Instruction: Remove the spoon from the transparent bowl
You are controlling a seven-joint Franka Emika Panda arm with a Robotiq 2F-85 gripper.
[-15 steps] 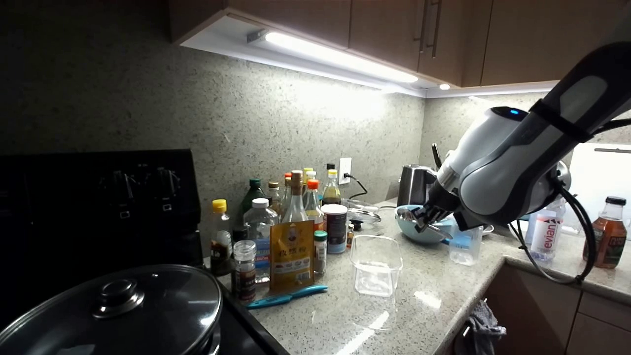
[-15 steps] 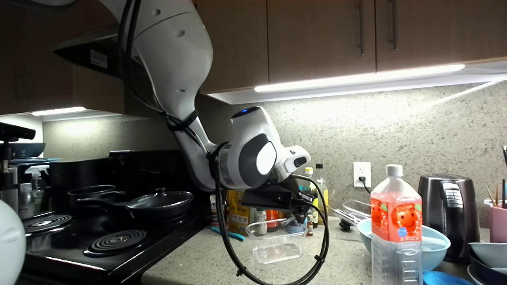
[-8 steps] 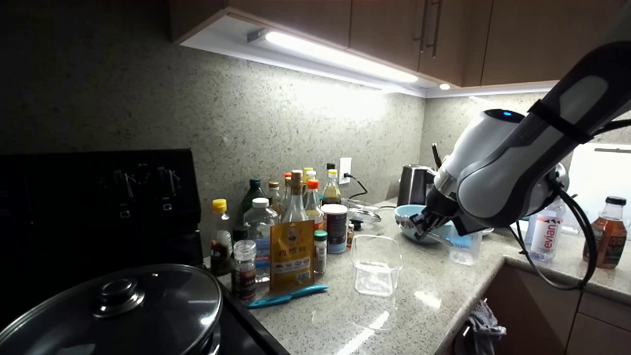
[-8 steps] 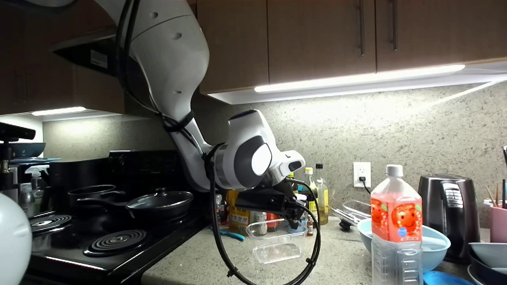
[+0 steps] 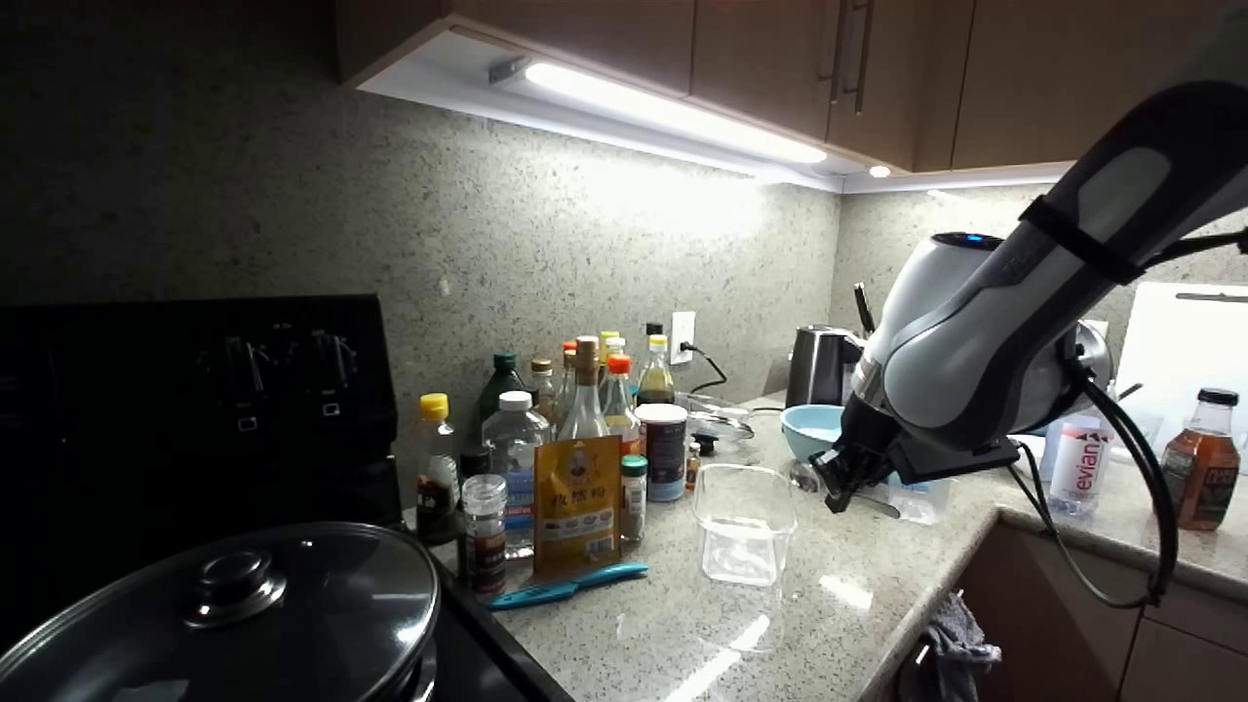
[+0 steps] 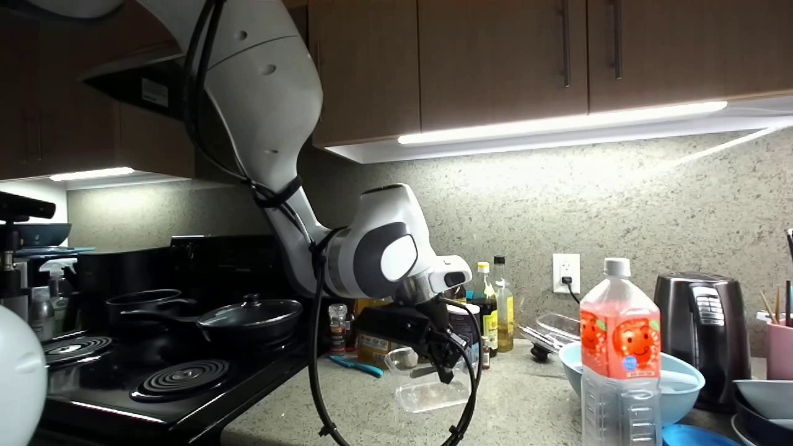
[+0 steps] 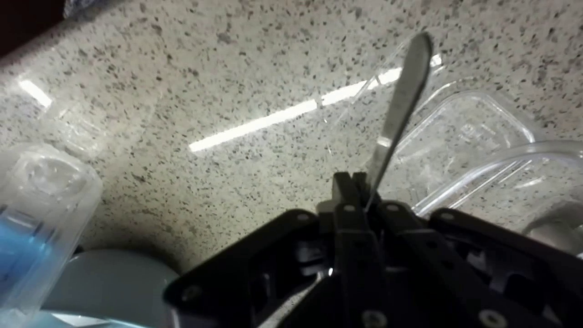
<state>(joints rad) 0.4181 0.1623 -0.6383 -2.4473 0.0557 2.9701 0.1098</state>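
My gripper (image 7: 354, 181) is shut on a metallic grey spoon (image 7: 403, 100), whose flat handle sticks out past the fingertips in the wrist view. In an exterior view the spoon's rounded end (image 5: 805, 476) shows behind my gripper (image 5: 831, 483), with the handle on the opposite side. The spoon is held beside the transparent bowl (image 5: 743, 561), low over the counter; contact with the counter cannot be told. My gripper (image 6: 447, 365) and the spoon handle (image 6: 423, 372) overlap the transparent bowl (image 6: 433, 396) in an exterior view. The bowl's clear rim also shows in the wrist view (image 7: 478, 164).
A light-blue bowl (image 5: 807, 429) and a tall bottle (image 6: 619, 347) stand near the gripper. Bottles and a yellow packet (image 5: 577, 507) line the wall. A teal-handled utensil (image 5: 570, 588) lies before them. A lidded pan (image 5: 292, 624) sits on the stove. The counter edge (image 5: 936, 595) runs nearby.
My gripper has moved down toward the counter with the spoon held in it, and slightly toward the transparent bowl. The bowl has not moved.
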